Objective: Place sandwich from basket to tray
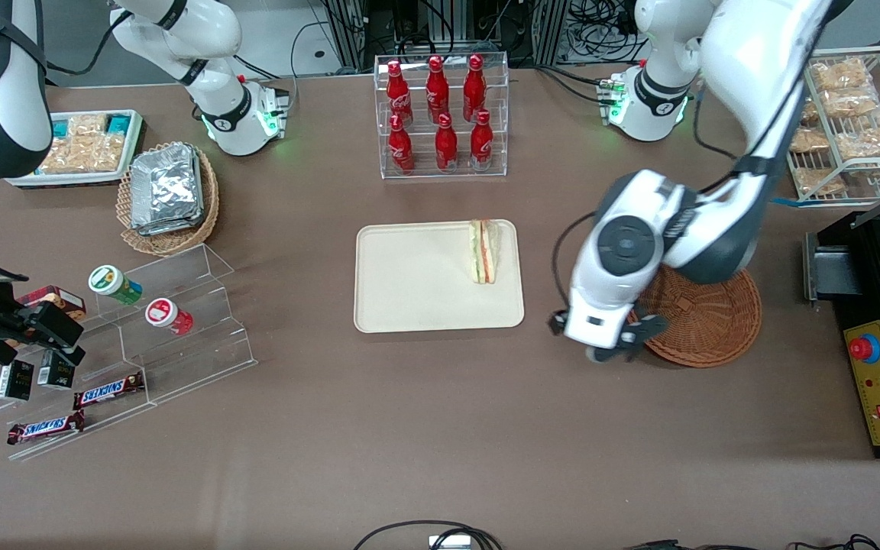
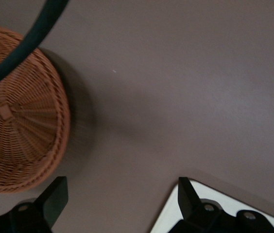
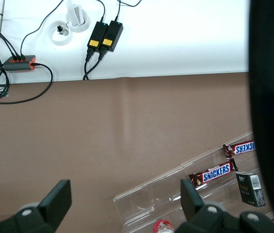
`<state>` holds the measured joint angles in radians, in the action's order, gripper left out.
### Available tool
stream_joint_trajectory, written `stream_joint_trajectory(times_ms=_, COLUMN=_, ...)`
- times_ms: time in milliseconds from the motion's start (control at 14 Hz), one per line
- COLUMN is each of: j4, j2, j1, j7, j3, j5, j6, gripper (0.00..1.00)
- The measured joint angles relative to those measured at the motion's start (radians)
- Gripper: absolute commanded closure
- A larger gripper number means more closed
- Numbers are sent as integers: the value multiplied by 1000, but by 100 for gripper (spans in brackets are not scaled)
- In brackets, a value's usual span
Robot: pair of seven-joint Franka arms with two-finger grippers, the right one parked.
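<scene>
The sandwich lies on the cream tray, close to the tray's short edge that faces the basket. The reddish-brown wicker basket has nothing in it. My left gripper hangs well above the basket's rim, on the side toward the tray. In the left wrist view the gripper is open over bare brown table, with nothing between its fingers. The basket lies off one fingertip. A corner of the tray lies by the other.
A clear rack of red cola bottles stands farther from the camera than the tray. A tan basket of foil packets, a white snack tray and acrylic steps with Snickers bars lie toward the parked arm's end. A wire snack rack and a control box stand beside the basket.
</scene>
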<state>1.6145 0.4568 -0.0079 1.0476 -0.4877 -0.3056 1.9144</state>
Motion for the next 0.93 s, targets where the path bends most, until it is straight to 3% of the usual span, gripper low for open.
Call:
stream_joint_trajectory(times_ms=357, j4=0, j2=-65, j1=123, j7=-154, j3=-1, j5=4, j6=-74, gripper=0)
stream_joint_trajectory(times_ms=500, j4=-1, j2=-104, j1=180, j7=-272, j3=5, j5=46, j6=-104, gripper=0)
stream_joint_trajectory(times_ms=714, j4=-2, j2=-205, j1=197, j7=-507, j3=125, j5=173, j6=-182, gripper=0)
stream_joint_trajectory(times_ms=929, j4=-2, j2=-306, j1=173, j7=-733, j3=270, j5=251, j6=-290, gripper=0)
